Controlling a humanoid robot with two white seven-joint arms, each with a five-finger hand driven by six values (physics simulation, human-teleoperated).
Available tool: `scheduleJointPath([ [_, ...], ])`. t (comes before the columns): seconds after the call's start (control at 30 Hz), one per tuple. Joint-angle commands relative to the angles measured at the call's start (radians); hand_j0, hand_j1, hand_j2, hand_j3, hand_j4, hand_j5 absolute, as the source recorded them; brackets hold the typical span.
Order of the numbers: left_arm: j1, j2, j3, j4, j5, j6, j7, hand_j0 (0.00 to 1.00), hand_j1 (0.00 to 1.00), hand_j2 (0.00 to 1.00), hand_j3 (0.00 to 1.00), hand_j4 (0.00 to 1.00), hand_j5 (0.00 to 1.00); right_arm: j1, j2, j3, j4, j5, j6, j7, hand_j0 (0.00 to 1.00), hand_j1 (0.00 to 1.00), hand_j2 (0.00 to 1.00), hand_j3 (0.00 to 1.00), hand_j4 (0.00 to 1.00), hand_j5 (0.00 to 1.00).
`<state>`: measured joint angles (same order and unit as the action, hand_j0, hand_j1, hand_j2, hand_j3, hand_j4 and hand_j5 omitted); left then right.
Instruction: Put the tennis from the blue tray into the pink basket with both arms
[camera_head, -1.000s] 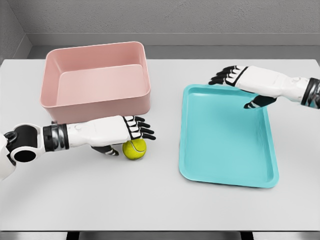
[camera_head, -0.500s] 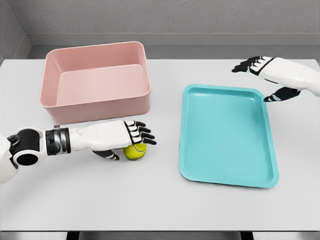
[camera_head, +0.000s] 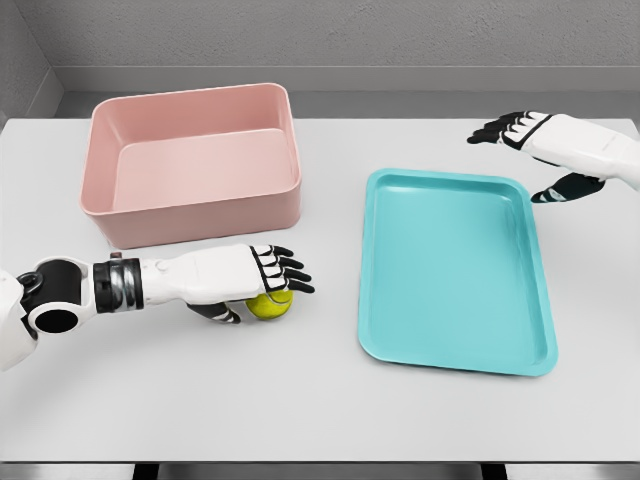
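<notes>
While the left hand (camera_head: 245, 275) lies flat over the tennis ball (camera_head: 268, 304), its fingers are stretched forward rather than wrapped, so nothing is gripped. The ball sits on the counter (camera_head: 320, 400), just in front of the pink basket (camera_head: 190, 160) and clear of the blue tray (camera_head: 455, 270), with only its lower front edge showing under the palm. I cannot tell whether the palm is pressing on it or merely covering it.

That is where the risk lies. A round ball under an open palm can squirt sideways if the hand pushes down or closes unevenly, and from here it could roll toward the near edge of the counter or away to the tray. If the thumb under the hand does not get beneath the ball, a lift would likely leave it behind. The basket wall stands tall just behind the ball, so a low carry could knock the ball against the wall instead of clearing the rim.

Past the far right corner of the tray, the right hand (camera_head: 530, 135) hangs in the air with fingers spread, holding nothing, well apart from the ball and too far off to steady it.
</notes>
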<state>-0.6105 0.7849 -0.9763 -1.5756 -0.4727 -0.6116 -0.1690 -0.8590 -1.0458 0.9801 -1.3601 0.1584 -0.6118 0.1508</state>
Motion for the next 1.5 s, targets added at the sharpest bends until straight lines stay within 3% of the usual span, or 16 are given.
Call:
scheduleJointPath([
  [0.0, 0.000, 0.000, 0.001, -0.001, 0.008, 0.001, -0.021, 1.00, 1.00, 1.00, 1.00, 1.00, 1.00, 0.000, -0.002, -0.001, -0.001, -0.007, 0.001, 0.000, 1.00, 1.00, 1.00, 1.00, 1.00, 1.00],
  [0.2, 0.000, 0.000, 0.001, -0.004, 0.012, 0.001, -0.021, 1.00, 1.00, 1.00, 1.00, 1.00, 1.00, 0.000, -0.002, -0.008, 0.001, -0.007, 0.001, 0.000, 1.00, 1.00, 1.00, 1.00, 1.00, 1.00],
  [0.3, 0.000, 0.002, 0.002, -0.004, 0.019, 0.001, -0.021, 0.79, 0.79, 0.79, 0.79, 0.79, 0.79, 0.005, -0.008, -0.009, 0.001, -0.007, 0.001, 0.000, 1.00, 1.00, 1.00, 1.00, 1.00, 1.00],
  [0.47, 0.000, 0.002, 0.004, -0.003, 0.017, 0.001, -0.021, 0.68, 0.68, 0.68, 0.68, 0.68, 0.68, 0.005, -0.010, -0.009, 0.001, -0.007, 0.001, 0.000, 1.00, 1.00, 1.00, 1.00, 1.00, 1.00],
  [0.6, 0.000, 0.004, 0.004, -0.004, 0.017, 0.001, -0.023, 0.67, 0.67, 0.67, 0.67, 0.67, 0.67, 0.005, -0.010, -0.009, 0.001, -0.007, 0.001, 0.000, 1.00, 1.00, 1.00, 1.00, 1.00, 1.00],
  [0.67, 0.002, 0.004, 0.004, -0.004, 0.019, 0.001, -0.021, 0.57, 0.57, 0.57, 0.57, 0.57, 0.57, 0.005, -0.010, -0.009, 0.001, -0.007, 0.001, 0.000, 1.00, 1.00, 1.00, 1.00, 1.00, 1.00],
  [1.17, -0.002, 0.019, 0.022, -0.053, 0.043, 0.001, -0.021, 0.56, 0.56, 0.56, 0.56, 0.56, 0.56, 0.020, -0.022, -0.032, 0.001, -0.007, 0.001, 0.000, 1.00, 1.00, 1.00, 1.00, 1.00, 1.00],
  [1.47, -0.011, 0.063, 0.080, -0.084, 0.074, 0.001, -0.021, 0.56, 0.56, 0.56, 0.56, 0.56, 0.56, 0.021, -0.022, -0.034, -0.001, -0.007, 0.001, 0.000, 1.00, 1.00, 1.00, 1.00, 1.00, 1.00],
])
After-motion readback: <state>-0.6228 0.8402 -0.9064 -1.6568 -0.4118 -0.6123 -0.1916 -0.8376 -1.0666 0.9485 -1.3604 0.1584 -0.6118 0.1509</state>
